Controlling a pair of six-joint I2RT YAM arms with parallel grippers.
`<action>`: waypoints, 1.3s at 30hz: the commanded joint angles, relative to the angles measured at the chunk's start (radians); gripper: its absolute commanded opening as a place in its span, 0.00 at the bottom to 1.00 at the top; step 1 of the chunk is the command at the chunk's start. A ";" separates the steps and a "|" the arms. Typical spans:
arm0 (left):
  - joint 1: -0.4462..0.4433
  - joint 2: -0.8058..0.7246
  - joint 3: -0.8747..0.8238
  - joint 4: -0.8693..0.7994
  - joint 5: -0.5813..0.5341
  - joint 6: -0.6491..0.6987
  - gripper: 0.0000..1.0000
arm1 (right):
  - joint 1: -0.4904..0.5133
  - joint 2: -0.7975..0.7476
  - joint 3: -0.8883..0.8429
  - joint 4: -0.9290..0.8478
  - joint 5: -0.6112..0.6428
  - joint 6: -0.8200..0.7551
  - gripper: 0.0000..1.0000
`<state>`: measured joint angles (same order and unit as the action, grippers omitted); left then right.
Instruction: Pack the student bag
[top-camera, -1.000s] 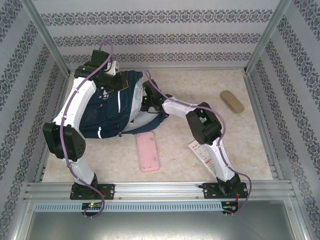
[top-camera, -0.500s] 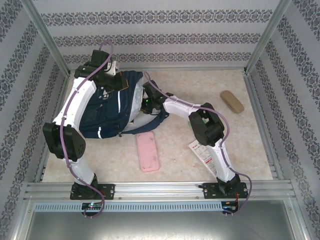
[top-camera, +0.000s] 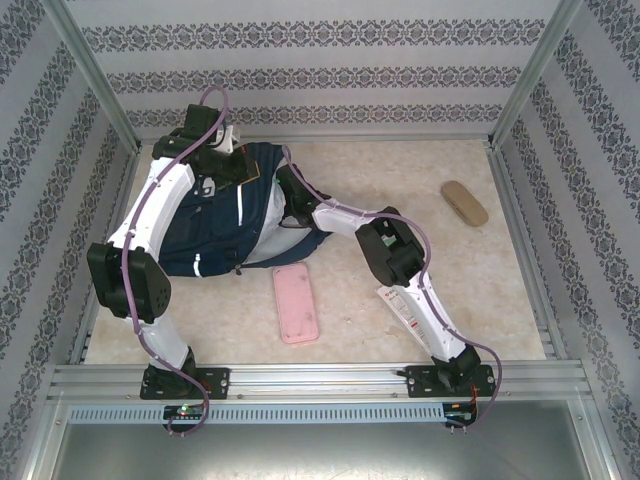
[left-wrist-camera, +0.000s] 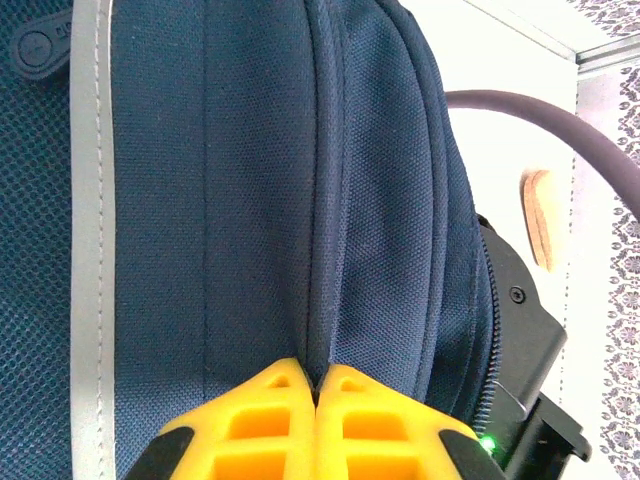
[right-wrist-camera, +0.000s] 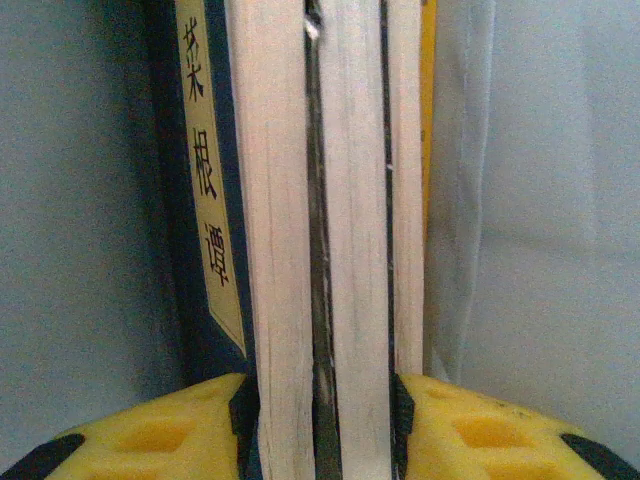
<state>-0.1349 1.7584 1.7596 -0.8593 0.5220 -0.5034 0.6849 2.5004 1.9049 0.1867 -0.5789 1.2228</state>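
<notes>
Bag (top-camera: 205, 240) lies flat on the counter (top-camera: 400, 170), under the left arm. It is navy, soft and slumped, with a rounded outline.

Up close we see the bag as coarse woven cloth with parallel stitched seams and a smooth grey stripe (left-wrist-camera: 88, 200) running along it.

Left pincer (left-wrist-camera: 318, 385): yellow ribbed fingers pressed together on a fold of the bag at a seam.

Right pincer (right-wrist-camera: 320, 440): fingers on either side of the books (right-wrist-camera: 350, 200), pinching them inside the bag. We note pale matt page edges, a thin dark gap between two blocks, and a blue cover with a cream label bearing dark characters. The pale, smooth lining (right-wrist-camera: 550, 250) hangs close on both sides of the books, so the room inside the bag is tight.

A pink case (top-camera: 295, 303), flat with rounded corners, sits just in front of the bag. A tan oval case (top-camera: 464, 203) sits well right of the bag. A leaflet (top-camera: 398, 300) lies to the bag's front right, partly under the right arm.

Right of the bag the mottled beige counter is crossed by the right arm between the two cases.
</notes>
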 joint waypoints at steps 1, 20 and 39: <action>-0.005 -0.061 0.009 0.048 0.055 0.017 0.00 | 0.027 0.000 0.039 0.060 -0.044 0.029 0.45; 0.029 -0.027 -0.017 0.008 -0.070 0.125 0.00 | -0.081 -0.486 -0.501 -0.167 0.141 -0.224 0.74; 0.002 0.033 -0.143 0.151 -0.001 0.068 0.12 | -0.351 -1.093 -1.008 -0.558 0.375 -0.482 0.98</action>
<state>-0.1688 1.7542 1.6463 -0.7204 0.6769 -0.4343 0.3862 1.4513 0.9604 -0.2493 -0.2859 0.7876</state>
